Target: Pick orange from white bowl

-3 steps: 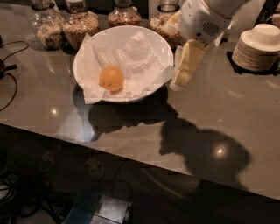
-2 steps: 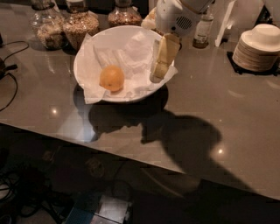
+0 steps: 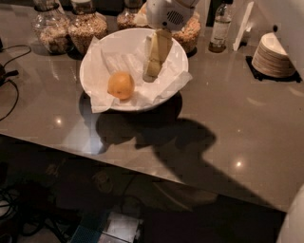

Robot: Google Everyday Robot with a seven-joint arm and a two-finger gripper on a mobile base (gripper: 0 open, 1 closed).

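The orange (image 3: 120, 85) lies in the left part of the white bowl (image 3: 102, 50), on crumpled white paper napkins (image 3: 159, 85). The bowl stands on the grey counter (image 3: 228, 123). My gripper (image 3: 153, 71) hangs down from the white arm (image 3: 170, 13) over the middle of the bowl, to the right of the orange and apart from it. It holds nothing that I can see.
Glass jars of grain (image 3: 84, 27) stand behind the bowl. A small bottle (image 3: 220, 28) and a stack of small white dishes (image 3: 273, 54) are at the back right. The counter's front edge runs across the lower half, with cables on the left (image 3: 9, 90).
My gripper has moved left, from beside the bowl's right rim to over the bowl's middle, closer to the orange. The orange has not moved.
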